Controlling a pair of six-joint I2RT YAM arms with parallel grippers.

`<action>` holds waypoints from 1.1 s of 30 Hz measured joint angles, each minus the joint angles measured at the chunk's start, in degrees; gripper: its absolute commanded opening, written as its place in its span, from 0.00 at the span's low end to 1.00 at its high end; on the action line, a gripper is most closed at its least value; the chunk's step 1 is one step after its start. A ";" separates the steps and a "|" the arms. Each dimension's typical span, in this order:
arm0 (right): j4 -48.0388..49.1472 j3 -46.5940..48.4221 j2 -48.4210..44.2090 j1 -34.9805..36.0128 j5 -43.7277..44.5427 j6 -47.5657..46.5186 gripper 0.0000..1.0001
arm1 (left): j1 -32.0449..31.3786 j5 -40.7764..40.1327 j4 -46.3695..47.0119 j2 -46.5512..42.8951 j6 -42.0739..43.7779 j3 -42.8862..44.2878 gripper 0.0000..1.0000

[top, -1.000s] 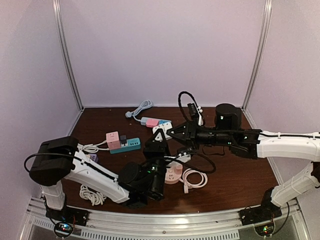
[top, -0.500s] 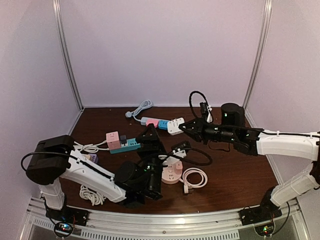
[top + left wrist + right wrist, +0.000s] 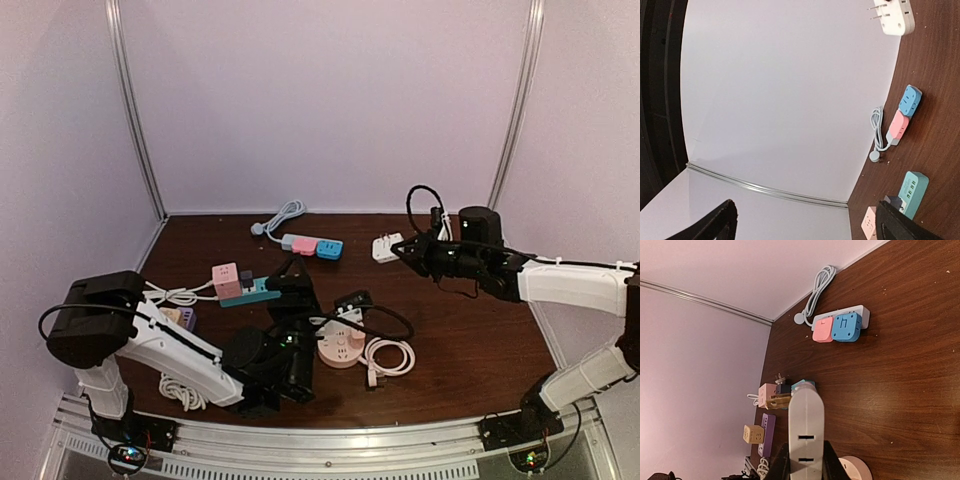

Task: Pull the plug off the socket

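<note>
Right gripper (image 3: 806, 462): clamped on the white plug (image 3: 386, 246), one finger on each side. Solid pinch as far as I can see.
White plug: already off the strip and well apart from it, over toward the back right of the table (image 3: 470, 340). The left wrist view shows its metal prongs bare, stuck in nothing. Can't tell if it's touching the wood or hanging just above it.
White strip (image 3: 865, 315): lying flat near the back wall, with a pink plug (image 3: 823, 330) and a blue plug (image 3: 846, 326) seated side by side on it. Its grey cord (image 3: 819, 287) is bundled up behind it, against the wall.
Left gripper (image 3: 807, 205): wide open, nothing between the fingers. It sits near the middle of the table, aimed at the back wall.
Other stuff, left side: a teal strip (image 3: 252, 291) with a pink cube (image 3: 226, 279) right beside it.
Other stuff, front middle: a round pink socket (image 3: 345, 351) with a coiled white cable (image 3: 390, 356) just to its right.
</note>
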 measured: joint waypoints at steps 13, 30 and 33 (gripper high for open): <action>-2.10 -2.12 0.55 -8.55 -0.39 -3.89 0.00 | 1.18 0.70 -19.10 -7.61 -1.77 -2.78 0.97; 1.42 -3.23 11.21 -18.03 -4.83 -6.91 0.00 | 7.52 35.19 -118.42 -20.59 -91.21 26.03 0.98; 2.91 -3.23 14.82 -19.82 -6.10 -7.41 0.00 | 9.81 43.10 -119.69 -20.68 -101.00 26.01 0.98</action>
